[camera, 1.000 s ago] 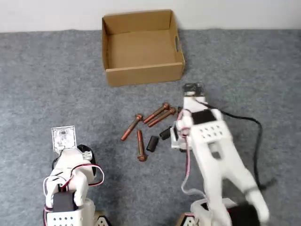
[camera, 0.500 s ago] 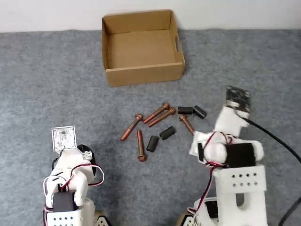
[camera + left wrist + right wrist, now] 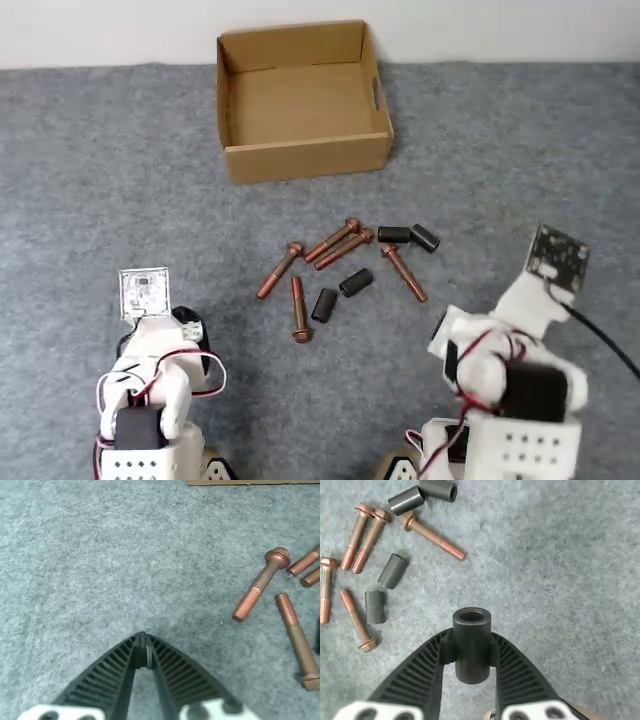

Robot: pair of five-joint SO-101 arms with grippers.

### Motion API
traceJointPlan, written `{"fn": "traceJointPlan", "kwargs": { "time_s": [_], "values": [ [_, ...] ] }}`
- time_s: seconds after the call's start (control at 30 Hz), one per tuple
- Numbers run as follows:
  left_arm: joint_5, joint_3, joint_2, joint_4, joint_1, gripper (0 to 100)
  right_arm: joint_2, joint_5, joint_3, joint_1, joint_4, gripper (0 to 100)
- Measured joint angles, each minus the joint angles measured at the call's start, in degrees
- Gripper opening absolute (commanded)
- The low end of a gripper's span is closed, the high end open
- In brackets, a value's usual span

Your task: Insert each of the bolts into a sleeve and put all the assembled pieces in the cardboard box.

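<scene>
The right tool (image 3: 471, 642) is clamped on a black sleeve (image 3: 471, 627). It grips across the round sides at mid-body, with the open bore facing away from the wrist. In the high view that arm sits by the near edge, toward the right corner of the worktop (image 3: 520, 150).

The left tool (image 3: 143, 645) is closed tight with nothing in it. It sits over the worktop by the near edge on the left side.

Five bolts (image 3: 298, 308) and four loose sleeves (image 3: 355, 283) lie scattered mid-worktop, none assembled. The cardboard box (image 3: 305, 158) stands at the far edge with no pieces in it.

Handling, judged:
- **Held sleeve:** it looks hard, smooth and short, so it may twist or slip between the ribbed fingers if pushed end-on. The grip across the middle seems right.
- **Bolts:** they look stiff and fairly light, and being round they will roll if nudged. They are best taken on the plain shank near the head, leaving the threaded end free to enter the bore.
</scene>
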Motion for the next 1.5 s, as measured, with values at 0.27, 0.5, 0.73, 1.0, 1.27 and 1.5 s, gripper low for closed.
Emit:
{"fn": "traceJointPlan", "kwargs": {
  "time_s": [0.27,0.5,0.73,1.0,1.27,1.5],
  "values": [
    [-5.10,-1.76,0.00,0.00,0.44,1,-12.13,0.00,5.98,6.07,0.00,0.8],
    [-7.82,-14.68,4.04,3.87,3.43,1,-14.07,0.00,6.95,6.42,-0.35,0.8],
    [-8.26,-31.38,28.66,6.07,6.24,1,-14.07,0.00,6.95,6.33,-0.53,0.8],
    [-11.78,-49.41,66.29,6.07,11.08,10,-14.07,0.00,6.95,6.33,-0.53,0.8],
    [-18.81,-77.01,95.91,13.36,11.69,12,-14.07,0.00,7.12,6.33,-0.53,0.8],
    [-22.07,-102.59,121.32,26.20,12.22,13,-14.07,0.00,7.12,6.33,-0.53,0.8]
  ]
}}
